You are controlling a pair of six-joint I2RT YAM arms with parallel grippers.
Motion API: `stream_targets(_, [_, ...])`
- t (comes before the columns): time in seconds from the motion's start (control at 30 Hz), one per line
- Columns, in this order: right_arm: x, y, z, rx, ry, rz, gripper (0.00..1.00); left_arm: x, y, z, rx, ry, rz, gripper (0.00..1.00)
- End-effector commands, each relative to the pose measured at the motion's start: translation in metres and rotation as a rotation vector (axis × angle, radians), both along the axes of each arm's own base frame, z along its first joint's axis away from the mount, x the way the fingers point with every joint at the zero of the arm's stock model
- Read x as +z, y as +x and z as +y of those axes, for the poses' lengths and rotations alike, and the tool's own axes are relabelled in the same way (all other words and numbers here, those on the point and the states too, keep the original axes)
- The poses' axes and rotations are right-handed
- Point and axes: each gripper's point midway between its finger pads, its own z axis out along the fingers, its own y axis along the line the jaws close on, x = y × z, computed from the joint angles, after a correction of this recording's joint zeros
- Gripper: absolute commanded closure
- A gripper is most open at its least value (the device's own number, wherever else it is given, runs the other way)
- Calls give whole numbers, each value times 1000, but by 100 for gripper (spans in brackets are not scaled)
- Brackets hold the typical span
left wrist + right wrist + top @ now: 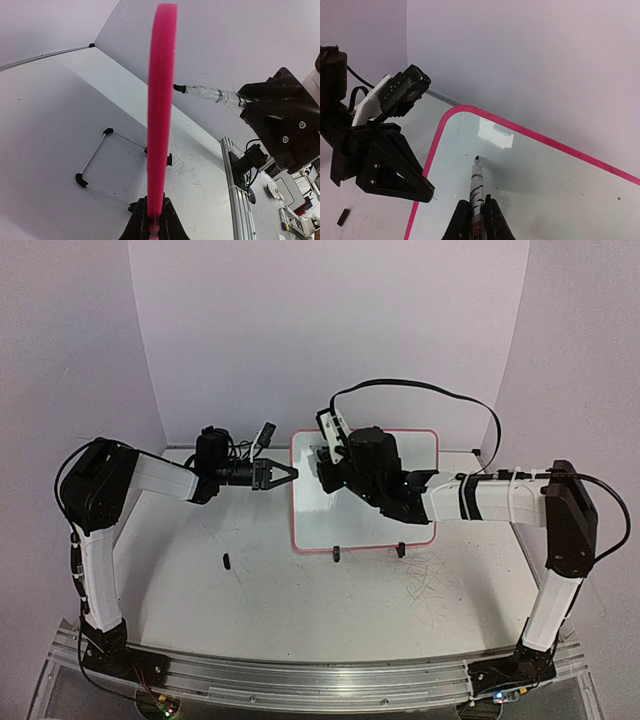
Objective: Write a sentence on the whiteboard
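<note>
The left gripper point(155, 212) is seen pressed together on the pink frame point(161, 100) of the whiteboard point(352, 525), which is pinched edge-on between its two fingers. In the overhead view this grip is placed at the board's 9 o'clock edge, near the upper corner.

The right gripper point(476, 207) is closed around a clear-barrelled marker point(477, 182), whose black tip is pointed toward 12 o'clock in the right wrist view. The tip is held at the white surface near the board's upper left corner; whether contact is made cannot be told. No writing can be made out on the board.

The whiteboard is set at the middle of the table point(250, 610), toward 12 o'clock, with two black clip feet point(337, 553) along its 6 o'clock edge. A small black piece point(227, 561) is seen lying on the table at about 8 o'clock from the board, well apart from it.
</note>
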Motion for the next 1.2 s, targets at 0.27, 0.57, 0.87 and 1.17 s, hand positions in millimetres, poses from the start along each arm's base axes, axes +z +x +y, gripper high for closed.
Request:
stream_targets(0.27, [22, 9, 2, -34, 52, -53, 100, 31, -16, -5, -37, -33, -78, 100])
stream_targets(0.57, [18, 10, 5, -28, 47, -49, 100, 34, -18, -6, -40, -36, -84, 100])
stream_targets(0.87, [14, 11, 11, -7, 49, -37, 100, 35, -18, -6, -41, -36, -88, 100])
stream_targets(1.17, [5, 10, 16, 16, 51, -9, 100, 35, -18, -6, -41, -36, -89, 100])
